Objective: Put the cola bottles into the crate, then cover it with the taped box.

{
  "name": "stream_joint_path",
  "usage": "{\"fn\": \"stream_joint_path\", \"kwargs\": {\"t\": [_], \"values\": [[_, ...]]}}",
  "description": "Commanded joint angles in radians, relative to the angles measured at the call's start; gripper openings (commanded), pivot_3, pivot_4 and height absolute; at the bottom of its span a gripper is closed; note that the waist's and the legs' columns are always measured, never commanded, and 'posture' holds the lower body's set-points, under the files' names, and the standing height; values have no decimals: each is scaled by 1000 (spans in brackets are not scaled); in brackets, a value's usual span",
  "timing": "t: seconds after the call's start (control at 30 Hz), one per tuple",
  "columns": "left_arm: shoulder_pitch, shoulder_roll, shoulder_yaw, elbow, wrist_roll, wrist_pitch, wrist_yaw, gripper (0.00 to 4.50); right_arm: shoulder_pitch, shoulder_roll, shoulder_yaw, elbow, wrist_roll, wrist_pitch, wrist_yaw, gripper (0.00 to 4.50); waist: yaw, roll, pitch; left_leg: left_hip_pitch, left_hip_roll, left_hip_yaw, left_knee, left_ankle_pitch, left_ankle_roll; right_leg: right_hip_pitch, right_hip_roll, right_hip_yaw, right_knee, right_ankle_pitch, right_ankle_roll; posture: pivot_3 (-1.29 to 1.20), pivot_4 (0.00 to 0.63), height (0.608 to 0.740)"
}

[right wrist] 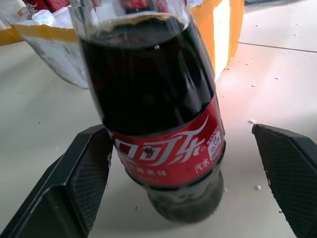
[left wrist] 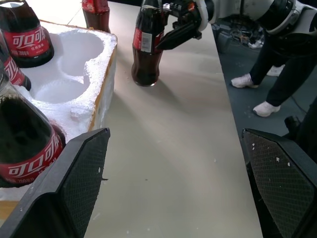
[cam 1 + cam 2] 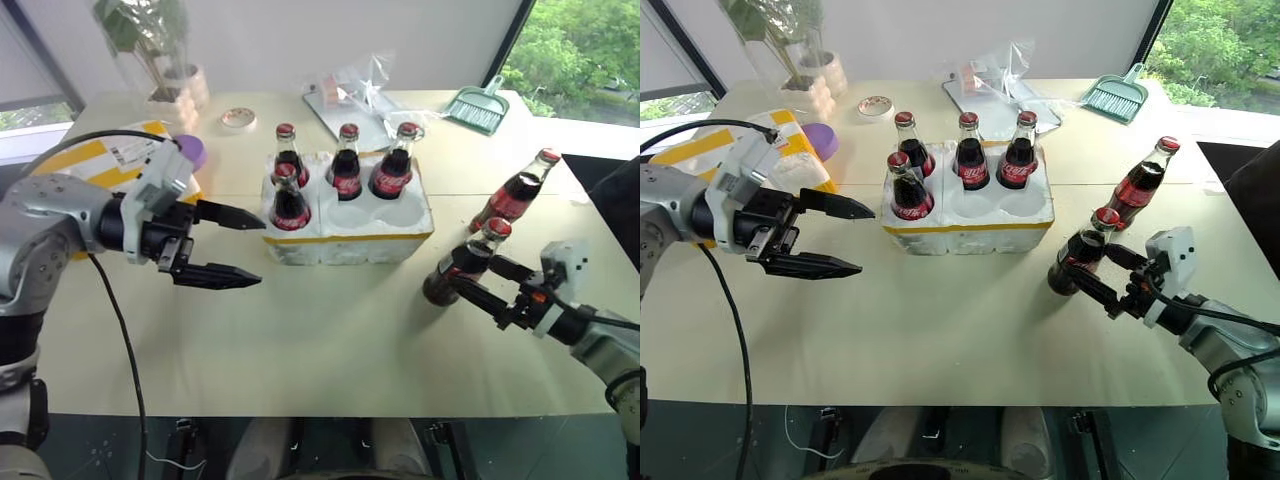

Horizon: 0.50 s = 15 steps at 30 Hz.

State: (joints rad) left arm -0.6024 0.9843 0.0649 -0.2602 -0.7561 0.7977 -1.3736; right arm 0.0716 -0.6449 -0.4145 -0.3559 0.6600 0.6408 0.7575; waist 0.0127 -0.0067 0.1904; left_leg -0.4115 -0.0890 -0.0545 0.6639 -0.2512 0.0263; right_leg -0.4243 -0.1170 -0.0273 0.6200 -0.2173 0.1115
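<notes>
While four cola bottles (image 3: pixel 347 160) sit in the crate (image 3: pixel 348 232) near mid-table, w/ three along the back row and one in the front-left well, we see two front wells open. Crate rests on the table (image 3: pixel 300 340), yellow band round its rim. Two more bottles stand on the table to the right of the crate: a near bottle (image 3: pixel 463 262) and a far bottle (image 3: pixel 517 190) behind it, both upright. Right gripper (image 3: pixel 476 279) has its jaws spread wide on either side of the near bottle, low on its body; in the wrist view there's a clear gap on the right side, so nothing is gripped. Left gripper (image 3: pixel 238 246) hovers left of the crate, jaws wide apart and empty, pointing toward it. Taped box (image 3: pixel 110 155) lies at far left behind the left arm, partly hidden, a purple item (image 3: pixel 192 150) beside it.
</notes>
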Motion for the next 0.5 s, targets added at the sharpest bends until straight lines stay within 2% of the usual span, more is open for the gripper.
{"fn": "stream_joint_path", "kwargs": {"t": [0.03, 0.1, 0.17, 0.37, 0.5], "values": [[-3, 17, 39, -26, -19, -6, 7, 4494, -28, 7, 15, 28, -10, -27, -12, 4249, 1, 0, 0, 0, 0, 0, 0, 0, 0, 0, 0, 0, 0, 0, 0, 0, 150, 738], [-1, 18, 39, -24, -18, -9, 10, 4500, -36, 11, 12, 24, 9, -27, -9, 3626, 1, 0, 0, 0, 0, 0, 0, 0, 0, 0, 0, 0, 0, 0, 1, 0, 150, 738], [-1, 18, 40, -20, -19, -9, 14, 4500, -42, 9, -7, 3, 45, -13, -9, 2784, 1, 0, 0, 0, 0, 0, 0, 0, 0, 0, 0, 0, 0, 0, 1, 0, 150, 738], [5, 19, 41, -8, -20, -15, 21, 4500, -105, -46, -120, -94, 314, 117, -10, 2796, 0, 2, 1, 0, 0, 0, 0, 0, 0, -1, 0, 0, 0, 1, 2, 0, 150, 738], [4, 12, 40, 0, -18, -24, 30, 4500, -287, -100, -134, -98, 551, 203, -69, 2796, -8, 3, 2, 0, 0, 0, 0, 0, 0, -1, 0, 0, 0, 1, 2, 0, 150, 738]]}}
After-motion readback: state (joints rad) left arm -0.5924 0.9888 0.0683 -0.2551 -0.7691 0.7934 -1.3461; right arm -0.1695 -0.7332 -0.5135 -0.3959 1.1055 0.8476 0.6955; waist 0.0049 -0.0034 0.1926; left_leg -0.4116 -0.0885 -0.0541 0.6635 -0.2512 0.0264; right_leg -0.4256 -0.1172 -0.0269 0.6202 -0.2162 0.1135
